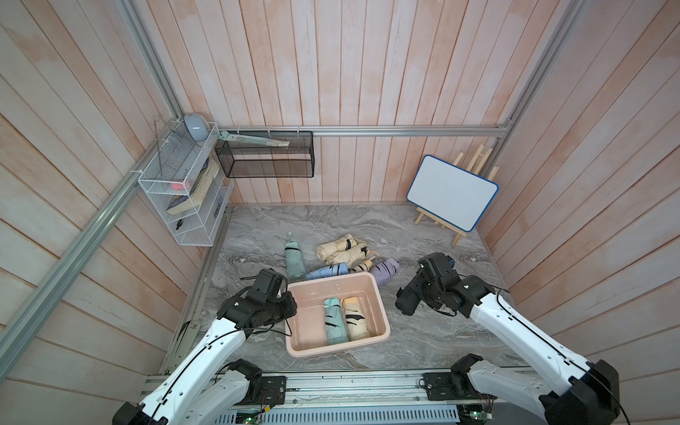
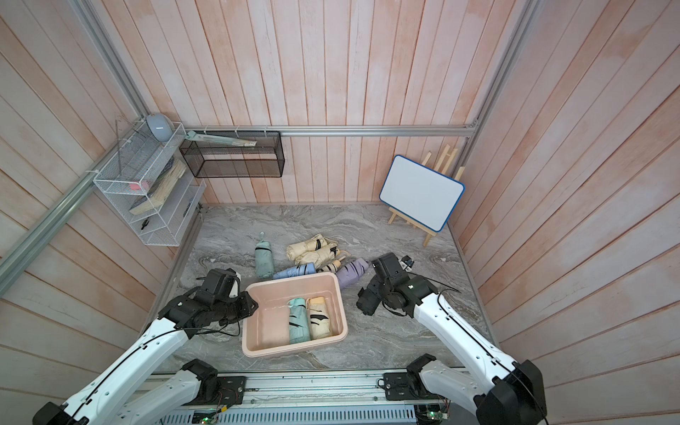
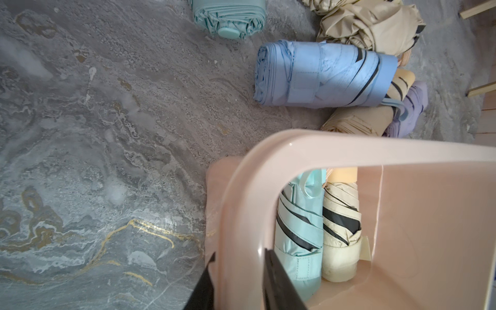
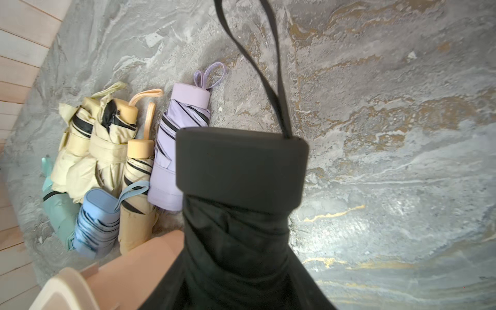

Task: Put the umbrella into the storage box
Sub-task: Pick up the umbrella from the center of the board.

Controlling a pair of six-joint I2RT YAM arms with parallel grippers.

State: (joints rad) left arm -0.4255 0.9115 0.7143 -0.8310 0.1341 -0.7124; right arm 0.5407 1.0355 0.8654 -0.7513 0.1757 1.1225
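Note:
The pale pink storage box [image 1: 305, 325] [image 2: 265, 325] sits at the table's front middle. A mint umbrella [image 1: 335, 321] and a cream umbrella [image 1: 355, 318] lie side by side in it. My left gripper [image 3: 240, 268] is shut on the box's left rim [image 3: 241, 204], one finger outside and one inside, near the back corner. My right gripper [image 4: 239, 273] is shut on a black folded umbrella [image 4: 241, 171], handle and strap pointing away, beside the box's back right corner [image 4: 134, 268]. In both top views the right wrist [image 1: 436, 266] partly hides that umbrella.
Several loose folded umbrellas lie behind the box: mint green [image 1: 294, 259], cream [image 1: 344, 250], blue [image 1: 327, 271], purple [image 1: 384, 270]. A whiteboard on an easel [image 1: 452, 193] stands back right. A white wire rack [image 1: 180, 191] and a black mesh basket [image 1: 268, 158] hang on the walls.

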